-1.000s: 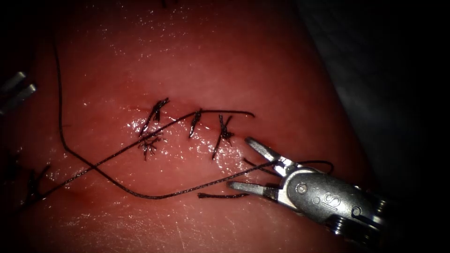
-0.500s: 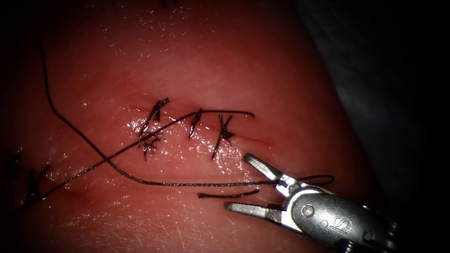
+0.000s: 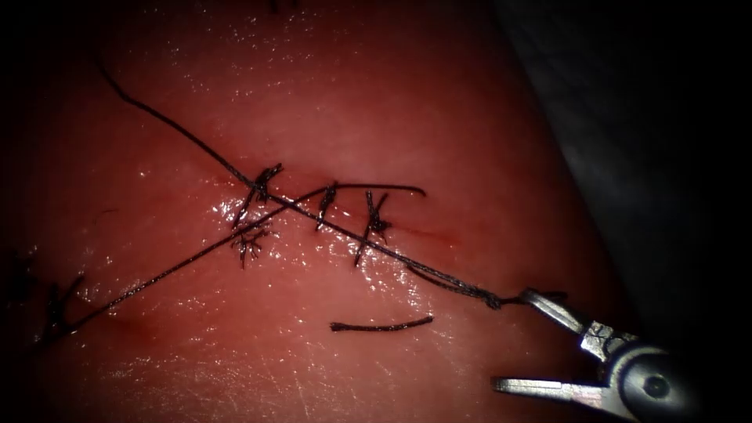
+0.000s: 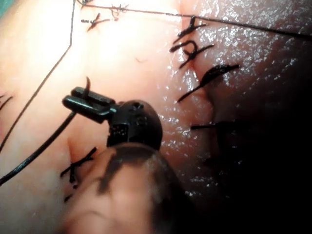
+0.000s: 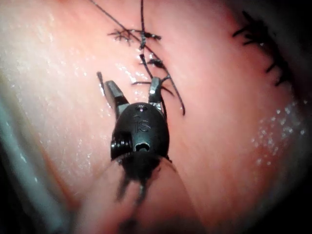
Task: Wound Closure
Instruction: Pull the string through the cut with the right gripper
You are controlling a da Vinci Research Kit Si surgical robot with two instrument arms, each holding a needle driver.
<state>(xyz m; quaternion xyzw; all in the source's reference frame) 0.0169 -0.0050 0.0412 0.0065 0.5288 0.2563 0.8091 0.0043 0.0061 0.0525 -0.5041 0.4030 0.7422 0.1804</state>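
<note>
Wound closure on the tissue (image 3: 376,94), endoscope and wrist views. The thread (image 3: 196,145) runs in a straight line from the upper left of the endoscope frame, across the stitched cut (image 3: 329,207) at centre, to a knot-like twist (image 3: 489,298) at lower right. There it meets the upper jaw of the right gripper (image 3: 509,338). That gripper's jaws are spread wide and pinch nothing; the strand appears hooked on the one jaw rather than clamped. A second strand leaves the cut toward the lower left edge. A loose cut end of thread (image 3: 380,326) lies on the tissue below the cut.

Handling, as judged: the thread is light, limp and thin, and probably slick where it crosses the wet, glistening surface. It is best taken flat between the jaws on a clear span, away from the twist (crushing there could fray it). The tissue looks soft and would tear under a hard sideways pull.

The left wrist view adds the left gripper (image 4: 85,103), its jaws pressed together on a dark curved needle that arcs off across pale tissue. The right wrist view confirms the spread of the right jaws, seen from behind, with the stitches (image 5: 146,48) just beyond their tips
</note>
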